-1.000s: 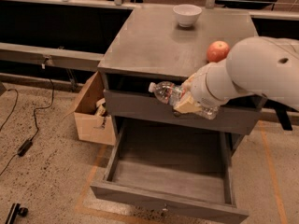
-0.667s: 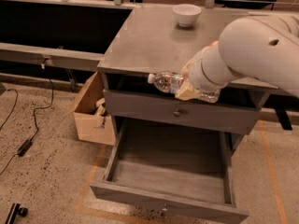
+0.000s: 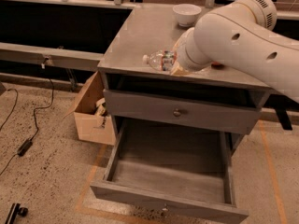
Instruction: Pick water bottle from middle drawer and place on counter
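The water bottle (image 3: 158, 60) lies on its side, pale cap pointing left, just above the front part of the counter (image 3: 135, 36). My gripper (image 3: 178, 63) is shut on the bottle's middle, and the big white arm reaches in from the right. The middle drawer (image 3: 168, 200) is pulled out wide at the bottom of the cabinet, and its inside is bare. I cannot tell whether the bottle touches the counter.
A white bowl (image 3: 187, 14) stands at the back of the counter. A red bit of fruit (image 3: 216, 65) peeks out behind my arm. The upper drawer with its dark knob (image 3: 177, 112) is partly open. A cardboard box (image 3: 91, 108) sits left of the cabinet, with cables (image 3: 25, 143) on the floor.
My gripper has lifted the bottle from in front of the upper drawer up and over the counter's front edge.
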{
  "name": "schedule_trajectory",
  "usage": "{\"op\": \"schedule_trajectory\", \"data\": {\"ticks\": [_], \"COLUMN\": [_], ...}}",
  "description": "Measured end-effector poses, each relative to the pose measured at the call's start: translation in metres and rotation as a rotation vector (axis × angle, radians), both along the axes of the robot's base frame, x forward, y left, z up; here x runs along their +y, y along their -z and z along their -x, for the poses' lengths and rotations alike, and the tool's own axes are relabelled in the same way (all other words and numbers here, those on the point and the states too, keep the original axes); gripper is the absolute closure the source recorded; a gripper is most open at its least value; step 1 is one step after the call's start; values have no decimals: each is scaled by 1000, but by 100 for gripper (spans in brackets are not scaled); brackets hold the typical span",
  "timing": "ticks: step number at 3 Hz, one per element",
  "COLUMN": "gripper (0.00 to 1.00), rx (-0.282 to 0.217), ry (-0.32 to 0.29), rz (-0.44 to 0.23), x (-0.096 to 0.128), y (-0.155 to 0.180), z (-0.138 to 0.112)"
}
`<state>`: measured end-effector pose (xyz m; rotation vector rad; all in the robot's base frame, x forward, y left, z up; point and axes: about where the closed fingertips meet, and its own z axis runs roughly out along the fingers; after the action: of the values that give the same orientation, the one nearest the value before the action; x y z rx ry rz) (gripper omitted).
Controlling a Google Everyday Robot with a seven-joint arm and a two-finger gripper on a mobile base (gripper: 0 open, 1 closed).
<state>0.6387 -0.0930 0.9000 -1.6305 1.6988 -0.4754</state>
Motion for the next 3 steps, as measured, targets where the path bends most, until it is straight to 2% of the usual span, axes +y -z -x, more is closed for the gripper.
{"op": "schedule_trajectory", "data": {"ticks": [1,2,3], "gripper": [100,81,59], "rx": [-47,-58,-54], "ry": [-22,-26,-5], "rz": [8,-8,-38], "x": [10,21,20], "y": [-8,-2,1], "z": [-38,-70,-91]}}
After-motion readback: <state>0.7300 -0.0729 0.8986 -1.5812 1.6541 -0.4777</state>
